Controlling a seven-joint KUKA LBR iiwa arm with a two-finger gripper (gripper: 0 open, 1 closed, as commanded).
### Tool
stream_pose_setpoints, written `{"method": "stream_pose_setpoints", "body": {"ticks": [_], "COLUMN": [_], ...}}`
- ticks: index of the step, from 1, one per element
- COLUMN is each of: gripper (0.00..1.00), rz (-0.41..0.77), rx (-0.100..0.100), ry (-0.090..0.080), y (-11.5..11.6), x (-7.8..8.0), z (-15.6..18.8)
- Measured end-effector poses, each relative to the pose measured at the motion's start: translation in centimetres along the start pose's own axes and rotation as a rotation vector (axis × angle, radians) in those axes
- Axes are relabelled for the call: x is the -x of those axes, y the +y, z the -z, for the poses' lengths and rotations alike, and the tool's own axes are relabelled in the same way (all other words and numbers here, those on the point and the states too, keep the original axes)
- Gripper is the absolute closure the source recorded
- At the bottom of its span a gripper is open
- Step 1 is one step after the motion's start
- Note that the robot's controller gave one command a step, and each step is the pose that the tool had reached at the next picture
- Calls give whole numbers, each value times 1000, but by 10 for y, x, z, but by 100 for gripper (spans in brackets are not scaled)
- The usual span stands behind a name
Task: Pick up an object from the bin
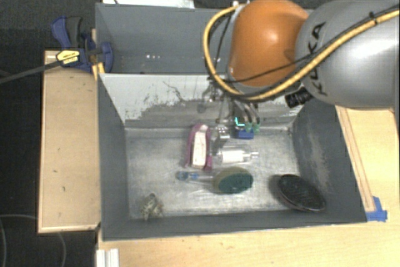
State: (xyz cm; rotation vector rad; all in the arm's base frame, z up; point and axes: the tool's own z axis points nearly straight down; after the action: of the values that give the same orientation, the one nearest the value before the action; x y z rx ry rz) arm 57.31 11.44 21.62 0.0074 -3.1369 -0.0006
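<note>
Your tool hangs over the middle of the bin; you cannot tell how far open it is. A pink-and-white pack and a small white bottle crowd it. A dark green disc and a black disc lie towards the front edge, on scuffed grey metal.

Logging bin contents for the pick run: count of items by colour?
Pink-and-white piece: 1
White-and-clear bottle-like piece: 1
Dark green disc: 1
Bluish clear piece, may join the green disc: 1
Black disc: 1
Grey-brown clump: 1
Total: 6
</note>
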Motion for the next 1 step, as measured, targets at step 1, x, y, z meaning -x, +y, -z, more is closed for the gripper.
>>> {"method": "stream_pose_setpoints", "body": {"ticks": [1], "gripper": [0], "rz": [450], "rx": [0], "ry": [-31], "y": [-9], "x": [-30], "z": [-119]}}
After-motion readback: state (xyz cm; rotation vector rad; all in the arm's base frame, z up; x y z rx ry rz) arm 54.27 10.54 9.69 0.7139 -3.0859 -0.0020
